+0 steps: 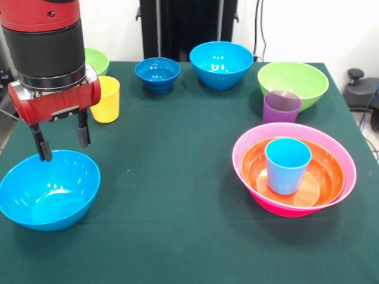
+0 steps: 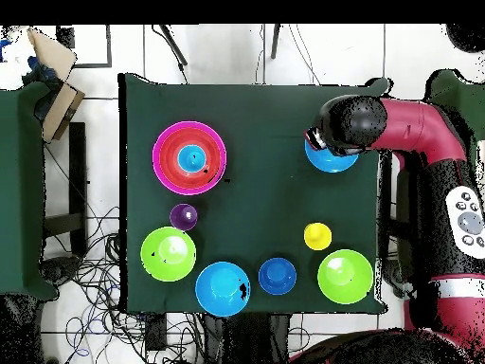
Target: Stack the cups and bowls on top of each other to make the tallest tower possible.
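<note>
My gripper (image 1: 61, 142) is open, its fingertips at the far rim of a bright blue bowl (image 1: 50, 190) at the table's front left; in the overhead view the gripper (image 2: 318, 142) hangs over that bowl (image 2: 333, 159). The tower is a large pink bowl (image 1: 284, 209) with an orange bowl (image 1: 325, 171) nested in it and a light blue cup (image 1: 288, 165) upright inside. A purple cup (image 1: 280, 107) stands just behind the tower. A yellow cup (image 1: 107, 99) stands behind my gripper.
Along the far side stand a lime green bowl (image 1: 293, 83), a second bright blue bowl (image 1: 221, 64), a small dark-blue footed bowl (image 1: 157, 74) and another lime green bowl (image 1: 98, 60), partly hidden by my arm. The table (image 1: 177, 177) has a dark green cloth.
</note>
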Tool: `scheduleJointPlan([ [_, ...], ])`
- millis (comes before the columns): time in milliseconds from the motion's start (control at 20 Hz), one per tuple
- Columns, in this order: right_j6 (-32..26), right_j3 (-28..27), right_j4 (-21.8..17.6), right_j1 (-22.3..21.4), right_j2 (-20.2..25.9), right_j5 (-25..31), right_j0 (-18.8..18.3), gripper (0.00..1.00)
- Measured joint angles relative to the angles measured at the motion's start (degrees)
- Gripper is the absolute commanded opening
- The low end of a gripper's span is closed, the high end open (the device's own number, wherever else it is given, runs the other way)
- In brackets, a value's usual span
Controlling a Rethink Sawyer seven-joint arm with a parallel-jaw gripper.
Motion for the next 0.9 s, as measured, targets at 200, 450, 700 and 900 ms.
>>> scheduleJointPlan([
  [200, 0.0, -0.01, -0.01, 0.16, 0.01, -0.02, 0.0, 1.0],
  [450, 0.0, -0.02, 0.0, 1.14, 0.05, -0.01, -0.01, 1.0],
  [700, 0.0, -0.01, -0.01, 3.46, 0.12, -0.02, 0.0, 1.0],
  [900, 0.0, 0.06, -0.01, 5.76, 0.21, -0.02, 0.0, 1.0],
])
